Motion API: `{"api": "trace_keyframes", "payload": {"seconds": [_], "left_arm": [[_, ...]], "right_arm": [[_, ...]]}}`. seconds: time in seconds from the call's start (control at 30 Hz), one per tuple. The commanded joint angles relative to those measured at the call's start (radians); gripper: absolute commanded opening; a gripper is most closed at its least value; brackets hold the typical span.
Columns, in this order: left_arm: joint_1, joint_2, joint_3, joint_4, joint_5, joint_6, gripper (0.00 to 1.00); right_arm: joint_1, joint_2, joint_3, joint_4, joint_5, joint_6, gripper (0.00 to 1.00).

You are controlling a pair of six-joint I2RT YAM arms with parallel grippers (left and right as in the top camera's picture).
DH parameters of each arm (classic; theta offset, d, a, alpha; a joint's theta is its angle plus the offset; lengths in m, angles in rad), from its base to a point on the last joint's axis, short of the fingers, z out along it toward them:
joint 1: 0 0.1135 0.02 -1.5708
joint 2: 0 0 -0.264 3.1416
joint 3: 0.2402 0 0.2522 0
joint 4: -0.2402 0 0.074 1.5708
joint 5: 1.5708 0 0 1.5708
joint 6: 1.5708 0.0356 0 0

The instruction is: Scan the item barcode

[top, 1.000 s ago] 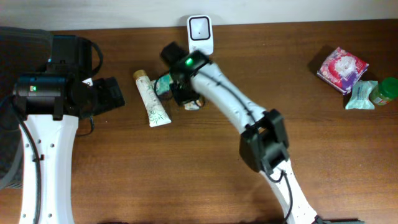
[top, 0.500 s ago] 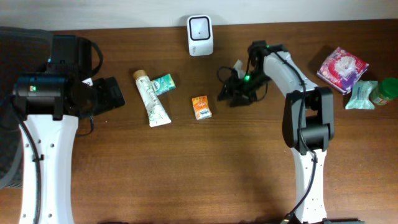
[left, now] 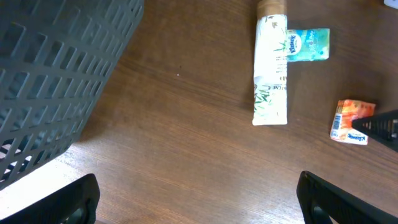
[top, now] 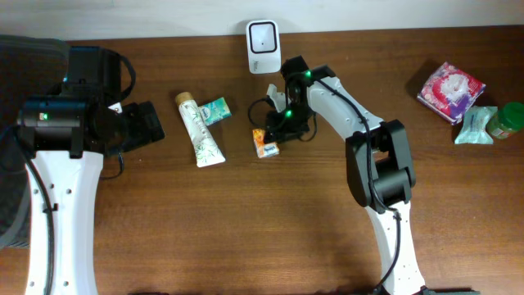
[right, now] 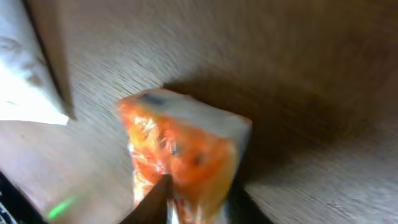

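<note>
**Overhead and wrist views, pick-up stage of the scan task.** The soft orange-and-white packet [top: 264, 143], judged to be the item to scan, lies flat on the brown wooden table [top: 246, 229]. It is at 6 o'clock of the white box-shaped barcode scanner [top: 264, 35] and well apart from it. The right gripper [top: 273, 129] sits at the packet's 1 o'clock, its dark tip touching or just beside the packet's edge. Whether the jaws have closed on the packet or merely flank it cannot be told. The left gripper [left: 198, 202] is spread fully wide and holds nothing. It is parked at 9 o'clock of the white bamboo-printed tube [top: 201, 131] and the teal tissue pack [top: 216, 109].

**Risks.**
- A pinch on the edge alone may let the limp packet fold or slip on lifting.
- A push instead of a pinch would slide it towards the tube at its 9 o'clock.
- The barcode may end up turned away from the scanner window.

**Limits of view.**
- The right wrist view is motion-blurred, and its fingers are cut off at the bottom edge.
- A barcode is visible on the packet's upper face.
- The dark grey lattice basket [left: 56, 81] is cropped at the left.
</note>
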Motion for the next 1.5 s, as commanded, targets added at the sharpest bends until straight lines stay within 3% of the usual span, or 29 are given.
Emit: {"api": "trace_keyframes", "payload": {"seconds": [0.0,0.13,0.2,0.27,0.37,0.43,0.73,0.77,0.83,0.87,0.93,1.03,1.13,1.23,1.37,1.47], "left_arm": [[0.003,-0.011,0.005,0.002,-0.005,-0.013,0.99],[0.003,-0.011,0.005,0.001,-0.005,-0.013,0.99],[0.003,-0.011,0.005,0.002,-0.005,-0.013,0.99],[0.003,-0.011,0.005,0.002,-0.005,-0.013,0.99],[0.003,-0.011,0.005,0.002,-0.005,-0.013,0.99],[0.003,-0.011,0.005,0.002,-0.005,-0.013,0.99],[0.003,-0.011,0.005,0.002,-0.005,-0.013,0.99],[0.003,-0.011,0.005,0.001,-0.005,-0.013,0.99],[0.003,-0.011,0.005,0.001,-0.005,-0.013,0.99],[0.003,-0.011,0.005,0.002,-0.005,-0.013,0.99],[0.003,-0.011,0.005,0.002,-0.005,-0.013,0.99],[0.003,-0.011,0.005,0.001,-0.005,-0.013,0.99],[0.003,-0.011,0.005,0.002,-0.005,-0.013,0.99],[0.003,-0.011,0.005,0.001,-0.005,-0.013,0.99],[0.003,-0.011,0.005,0.001,-0.005,-0.013,0.99],[0.003,-0.011,0.005,0.001,-0.005,-0.013,0.99]], "right_arm": [[-0.005,0.022,-0.021,0.001,-0.079,0.015,0.04],[-0.091,0.017,0.202,-0.178,-0.451,-0.137,0.04],[-0.180,0.017,0.361,-0.363,-0.551,-0.317,0.04],[-0.266,0.017,0.460,-0.502,-0.554,-0.397,0.04],[-0.326,0.018,0.468,-0.647,-0.695,-0.600,0.04],[-0.322,0.018,0.468,-0.647,-0.784,-0.623,0.04],[-0.286,0.018,0.468,-0.548,-0.780,-0.609,0.04],[-0.268,0.018,0.468,-0.433,-0.648,-0.421,0.04],[-0.212,0.018,0.469,-0.268,-0.173,-0.045,0.04],[-0.169,0.018,0.478,-0.207,0.079,0.035,0.04],[-0.094,0.018,0.489,-0.032,0.488,0.068,0.04],[-0.011,0.020,0.489,0.246,0.858,-0.128,0.04],[0.040,0.050,0.484,0.584,0.914,-0.440,0.04],[0.041,0.131,0.484,0.742,0.913,-0.520,0.04],[0.041,0.177,0.484,0.735,0.831,-0.502,0.04],[0.033,0.151,0.507,0.733,0.965,-0.312,0.04]]}}
